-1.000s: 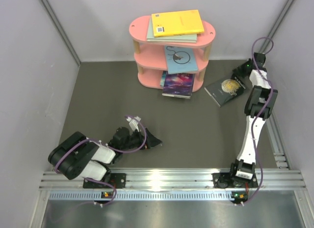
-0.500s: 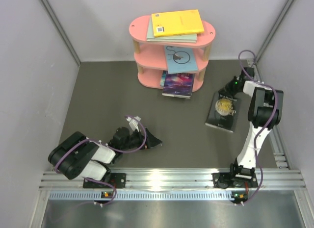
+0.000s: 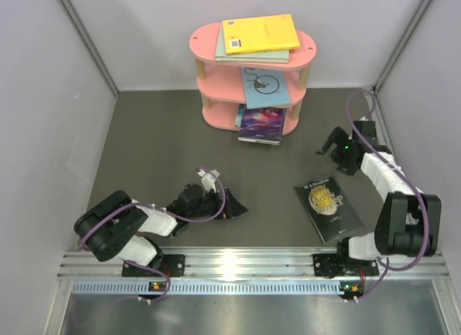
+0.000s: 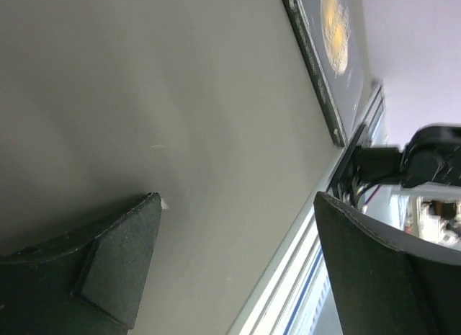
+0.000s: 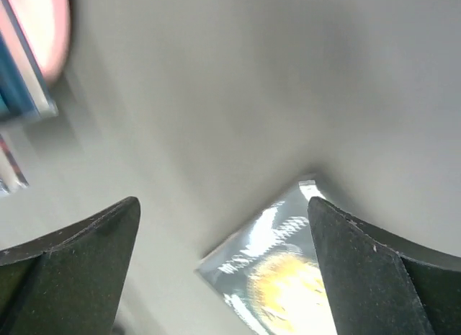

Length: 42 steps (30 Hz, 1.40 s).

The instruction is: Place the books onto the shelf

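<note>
Grey mat (image 3: 158,148) under everything, and both claws are over it. Beyond the right claw (image 3: 330,149) and off to its left stands the pink shelf (image 3: 200,41), three oval boards on pale wooden posts, well apart from either claw. On its top board lies a yellow book (image 3: 261,34), flat on a grey-green book (image 3: 259,57). One board down, a light blue book (image 3: 265,88) with a dark swirl overhangs the front edge. At the bottom a purple book (image 3: 261,124) juts out towards the claws, with more spines beside it that I can't tell apart.

Now the one not shelved: the black book (image 3: 328,209) with the gold emblem lies flat on the mat, on the near side of the right claw, back towards that arm's base. It's close, but nothing is touching it. The right wrist camera shows those fingers spread wide with only mat and the book's glossy corner between them, nothing pinched.

The left claw (image 3: 234,209) sits low over the mat with the black book away to its right, well apart. Its fingers are spread wide too, gripping nothing
</note>
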{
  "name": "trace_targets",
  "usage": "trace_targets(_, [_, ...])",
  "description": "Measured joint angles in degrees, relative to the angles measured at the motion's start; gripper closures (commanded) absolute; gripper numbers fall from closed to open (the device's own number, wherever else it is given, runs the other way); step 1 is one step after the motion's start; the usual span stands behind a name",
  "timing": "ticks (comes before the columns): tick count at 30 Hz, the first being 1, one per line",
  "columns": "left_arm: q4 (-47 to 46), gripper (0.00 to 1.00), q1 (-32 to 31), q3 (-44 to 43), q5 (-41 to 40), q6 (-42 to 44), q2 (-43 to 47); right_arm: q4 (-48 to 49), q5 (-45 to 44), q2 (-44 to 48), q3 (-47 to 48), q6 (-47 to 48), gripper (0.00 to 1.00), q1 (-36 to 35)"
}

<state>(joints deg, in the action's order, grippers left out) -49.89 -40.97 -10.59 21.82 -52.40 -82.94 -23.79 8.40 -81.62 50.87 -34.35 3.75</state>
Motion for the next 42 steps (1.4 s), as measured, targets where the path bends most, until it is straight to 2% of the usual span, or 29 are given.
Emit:
trace_targets(3, [5.03,0.07,-7.23,-4.61,-4.37,-0.22,-1.25,-3.98,-4.74,6.86,2.21,3.52,0.0,4.94])
trace_targets(6, [5.35,0.07,-13.64,-11.37,-6.6,-2.45,-8.15,-7.06,-7.78,8.98,2.95,6.4,0.0,10.78])
trace_targets(9, [1.75,0.07,-17.64,-17.97,-7.58,-6.34,-16.46,-11.08,-8.76,6.34,2.86,6.88,0.0,13.97])
trace_targets(13, [-2.43,0.07,-21.49,-27.21,-9.16,-11.65,-26.51,-12.33,-6.67,2.49,1.36,5.68,0.0,13.97])
trace_targets(19, [-1.75,0.07,-24.41,-37.55,-11.56,-16.52,-34.07,-9.55,-2.69,-3.3,-3.93,5.27,0.0,13.92])
trace_targets(24, [10.12,0.06,-25.77,-48.85,-14.6,-17.31,-37.38,-4.68,3.65,-0.22,-9.46,5.05,0.0,12.68])
trace_targets(29, [31.74,0.06,-27.34,-61.51,-17.18,-17.46,-38.82,8.68,3.15,4.5,-15.56,4.48,0.0,4.79])
trace_targets(32, [36.15,0.07,-28.87,-63.32,-17.11,-18.73,-38.93,15.3,2.38,7.58,-19.78,3.21,0.0,0.09])
trace_targets(36, [37.88,0.08,-30.34,-61.33,-17.62,-20.98,-36.92,20.09,5.49,10.16,-23.78,1.64,0.0,-3.69])
trace_targets(42, [44.28,0.08,-29.81,-53.07,-21.92,-22.56,-28.3,20.02,7.76,17.73,-28.96,-1.44,0.0,-8.13])
